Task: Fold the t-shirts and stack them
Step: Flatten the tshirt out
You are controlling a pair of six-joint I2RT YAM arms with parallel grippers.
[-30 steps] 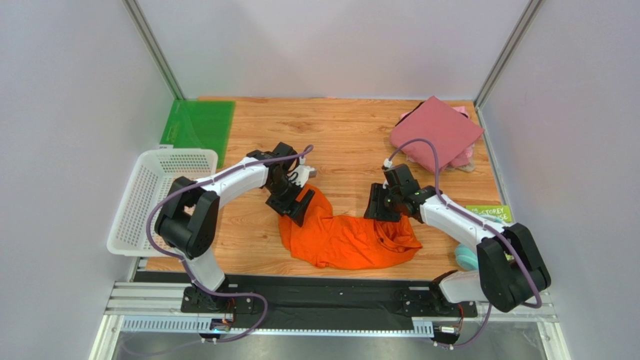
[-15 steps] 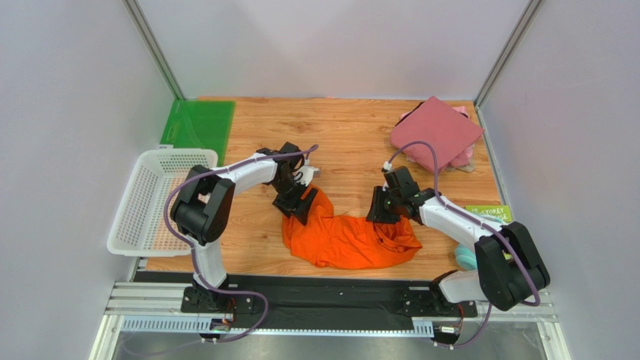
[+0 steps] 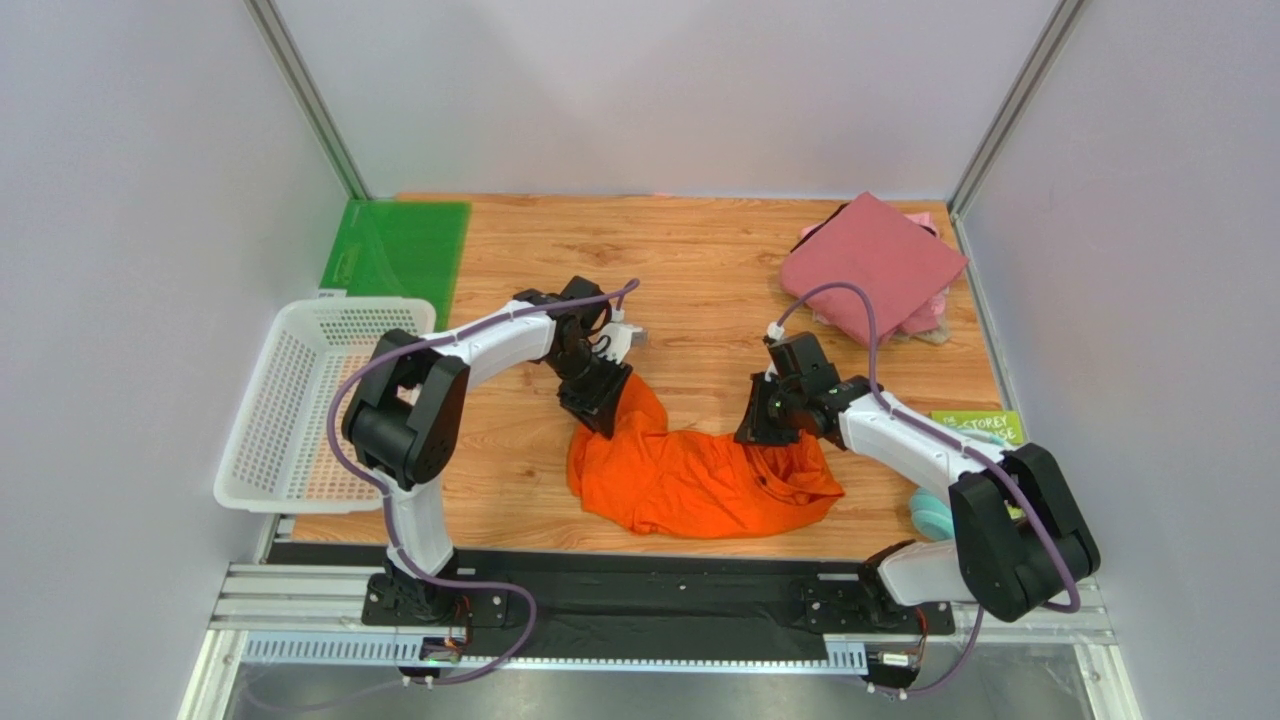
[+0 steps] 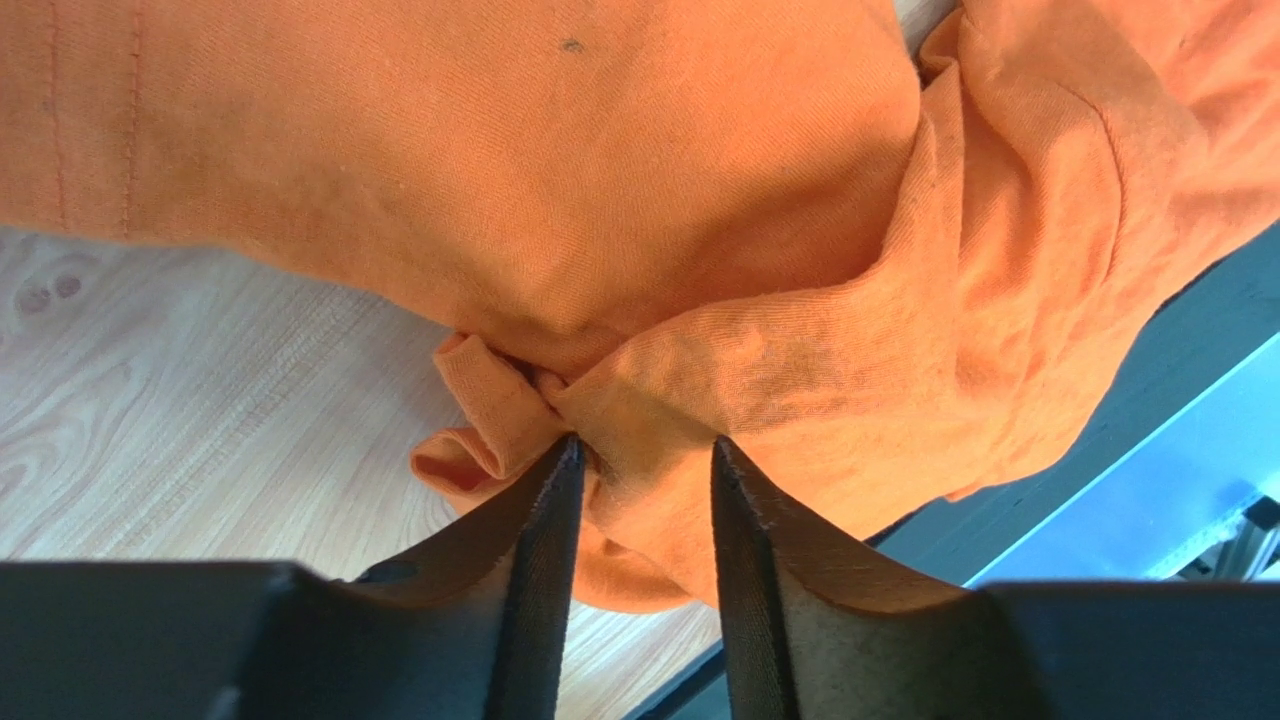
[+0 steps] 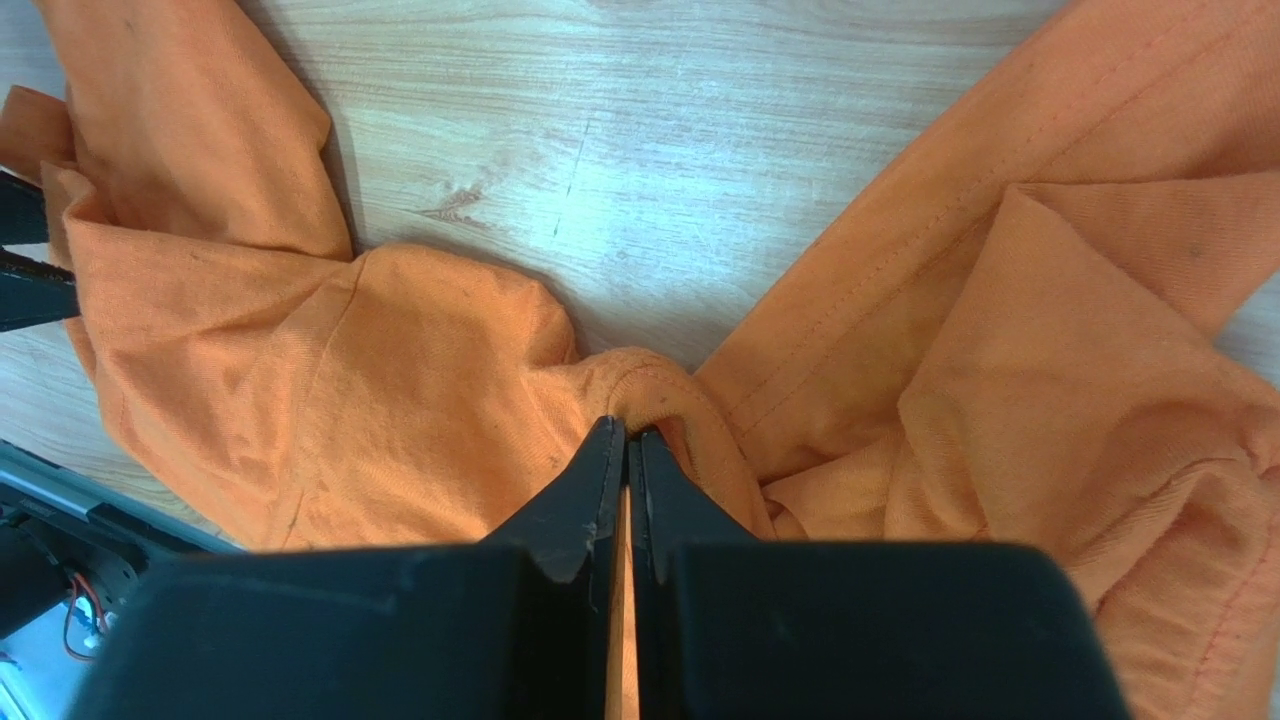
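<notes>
One wooden table (image 3: 691, 255) under everything. Next, white basket (image 3: 301, 398), at the table's left edge and partly off it. Next, orange shirt (image 3: 691, 480), crumpled at the near middle, strung loosely between both claws, well apart from the other shirts. Dusty-rose shirt (image 3: 872, 263), folded flat at the far right corner, atop pink shirt (image 3: 935, 312), showing only as an edge underneath. Green sheet (image 3: 398, 248), flat at the far left corner, well apart from the shirts. Left claw (image 4: 643, 446), down at the orange shirt's left end: jaws partway closed, closing on a bunched fold of cloth between the tips, with wrinkles fanning out from there. Right claw (image 5: 627, 432), at the shirt's far right edge: jaws pressed together, nipping a small raised ridge of cloth.
</notes>
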